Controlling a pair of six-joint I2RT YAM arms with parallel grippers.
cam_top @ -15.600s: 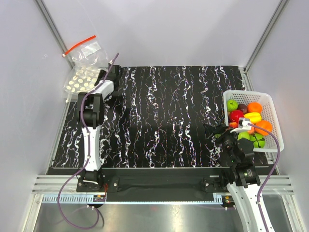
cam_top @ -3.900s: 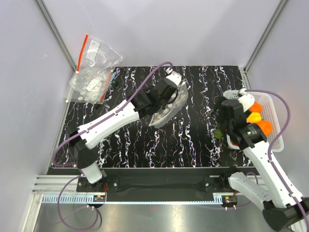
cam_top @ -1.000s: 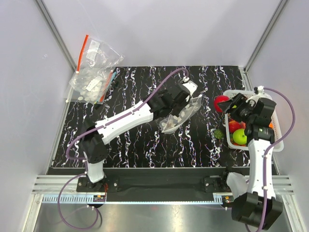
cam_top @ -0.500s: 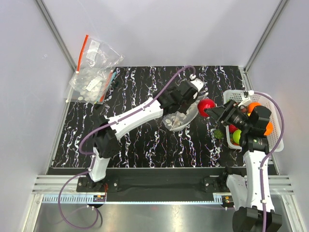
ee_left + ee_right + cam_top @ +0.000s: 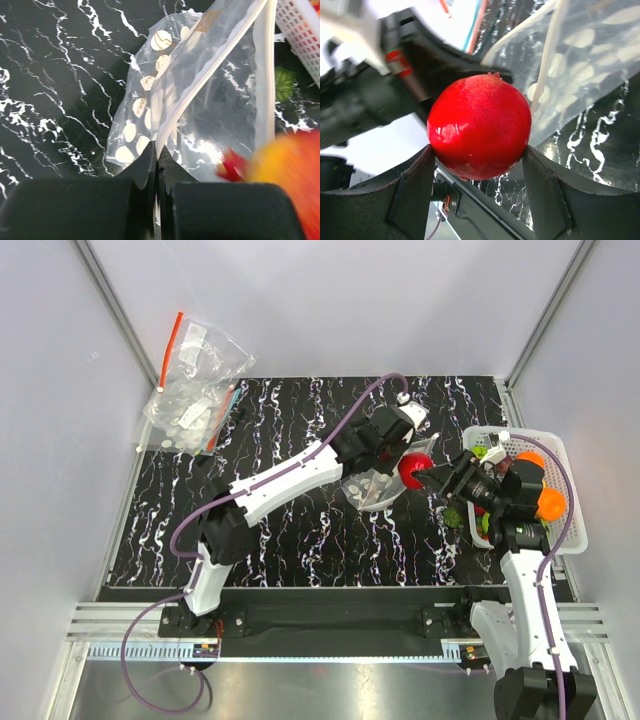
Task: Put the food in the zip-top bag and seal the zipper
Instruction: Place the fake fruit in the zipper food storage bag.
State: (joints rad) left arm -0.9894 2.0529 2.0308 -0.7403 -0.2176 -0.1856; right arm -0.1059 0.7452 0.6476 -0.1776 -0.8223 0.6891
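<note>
The zip-top bag (image 5: 372, 486), clear with white dots (image 5: 150, 115), hangs over the mat's right half. My left gripper (image 5: 158, 159) is shut on its mouth edge, where the pale zipper (image 5: 215, 65) runs up from the jaws. My right gripper (image 5: 479, 150) is shut on a round red fruit (image 5: 480, 127). In the top view it holds that red fruit (image 5: 413, 468) right beside the bag's open mouth. The bag (image 5: 580, 65) fills the upper right of the right wrist view. More food, an orange piece (image 5: 550, 503) among it, lies in the white basket (image 5: 545, 433).
A green leafy piece (image 5: 455, 515) lies on the mat beside the basket. A pile of other clear bags (image 5: 195, 380), one with a red strip, rests partly off the mat at the back left. The left arm (image 5: 290, 475) stretches across the mat's middle.
My right gripper has carried the red fruit leftward from above the basket to the bag's mouth. The left arm has shifted the bag far to the right.
</note>
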